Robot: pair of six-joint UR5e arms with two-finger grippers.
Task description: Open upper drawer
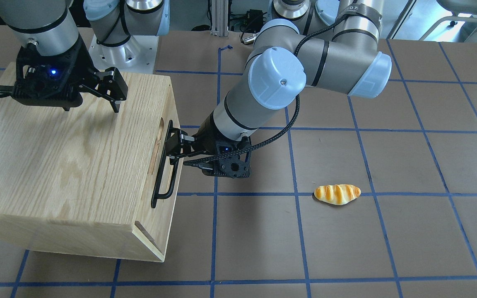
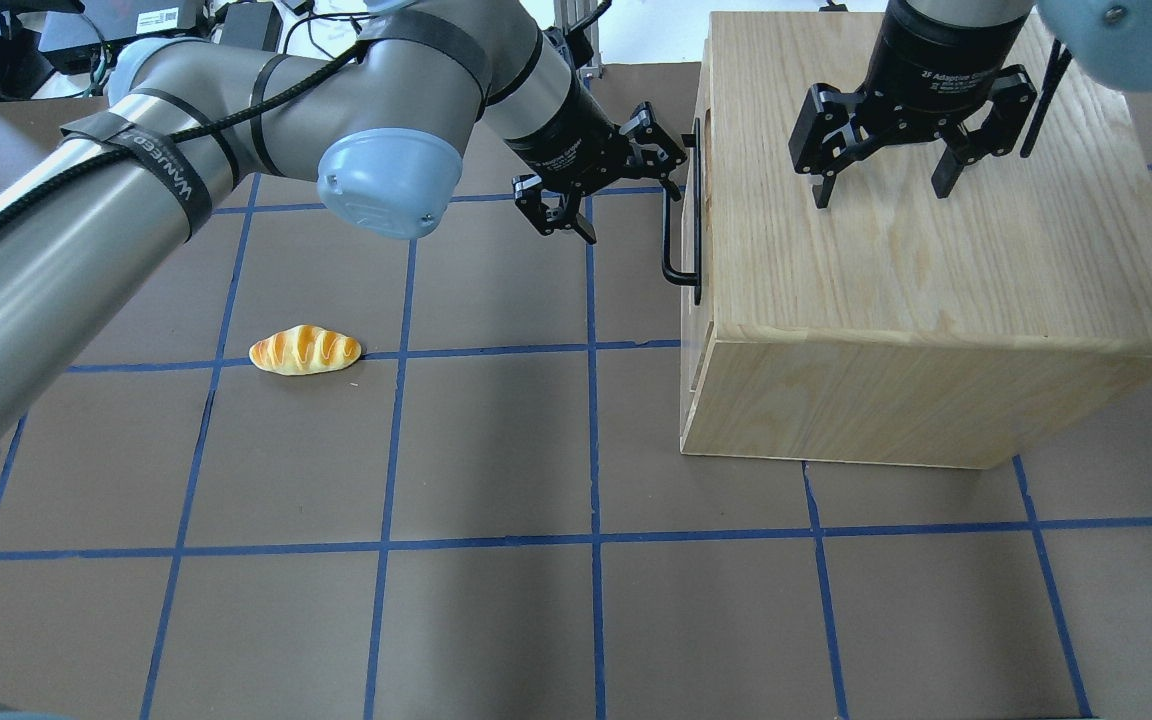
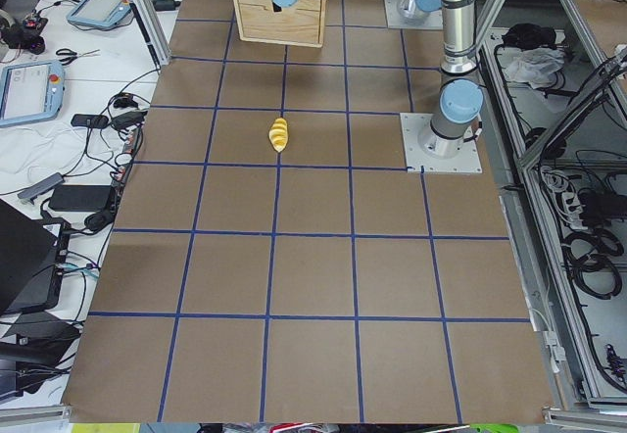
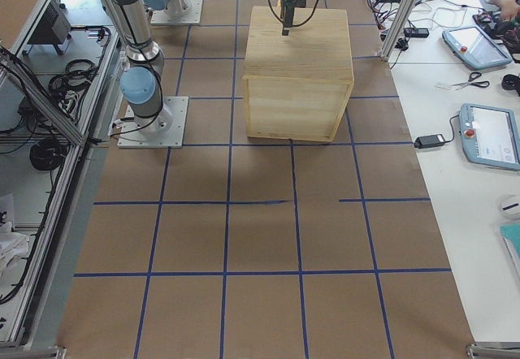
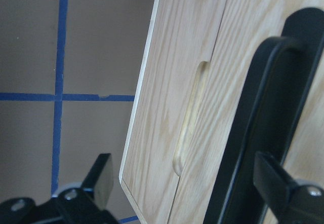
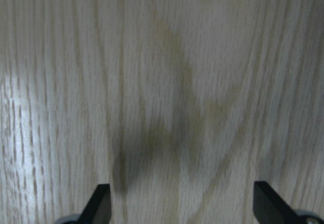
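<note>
Upper drawer [image 5: 230, 72] looks shut, flush in the front face of the cabinet [image 2: 936, 280]. Over the cabinet's top, the right gripper [image 2: 881, 190] hovers with its fingers apart and empty. At the cabinet's front, the left gripper [image 5: 186, 171] is spread wide with the handle [image 2: 669, 235] between its fingers, not yet clamped (the reach-to-grasp step, I judge). Next it should pinch the bar, then pull straight out from the cabinet. Readable writing: "2F Adaptive" on the right gripper's collar [image 2: 936, 75], and roughly "WANJEED" on a left-arm strap [image 2: 151, 160].

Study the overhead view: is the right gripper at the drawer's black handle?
No: the right gripper hangs open over the cabinet top; the left gripper is the one at the handle.
</note>
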